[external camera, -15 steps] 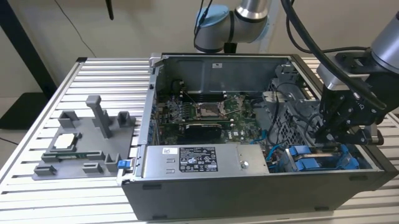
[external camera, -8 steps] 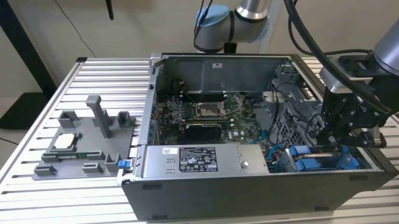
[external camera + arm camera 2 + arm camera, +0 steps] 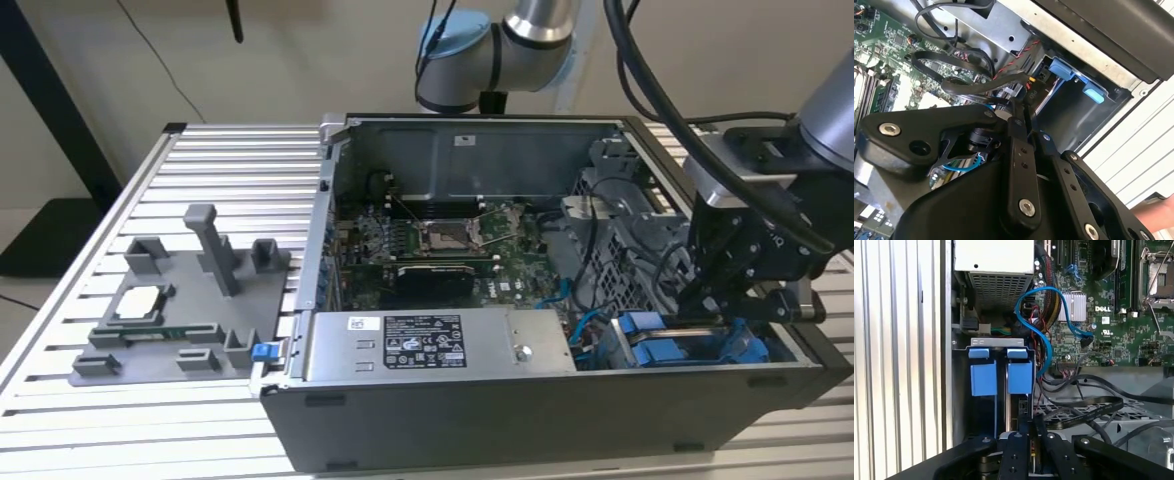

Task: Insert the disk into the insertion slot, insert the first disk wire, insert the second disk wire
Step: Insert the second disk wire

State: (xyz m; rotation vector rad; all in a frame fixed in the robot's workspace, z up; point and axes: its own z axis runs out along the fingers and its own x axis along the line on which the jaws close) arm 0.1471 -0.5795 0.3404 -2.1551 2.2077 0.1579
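My gripper point(image 3: 697, 305) hangs inside the open computer case at the front corner on the exterior view's right, just above the insertion slot point(image 3: 763, 348). The disk's blue carrier bracket point(image 3: 663, 352) sits down in that grey bay. In the first wrist view its blue tabs point(image 3: 1020, 376) stand beside a second pair of tabs point(image 3: 979, 379), just ahead of my gripper point(image 3: 1030, 424). The fingers are closed on the end of a black flat disk wire point(image 3: 979, 86), which loops back over the motherboard. In the second wrist view my gripper point(image 3: 1023, 107) is close to the bay's blue tabs point(image 3: 1060, 67).
A grey power supply box point(image 3: 427, 345) with a label lies along the case front beside the bay. The motherboard point(image 3: 441, 240) with its square socket fills the case floor. A blue cable point(image 3: 1044, 305) and several black ones crowd the bay's side. A grey fixture plate point(image 3: 187, 310) lies outside the case.
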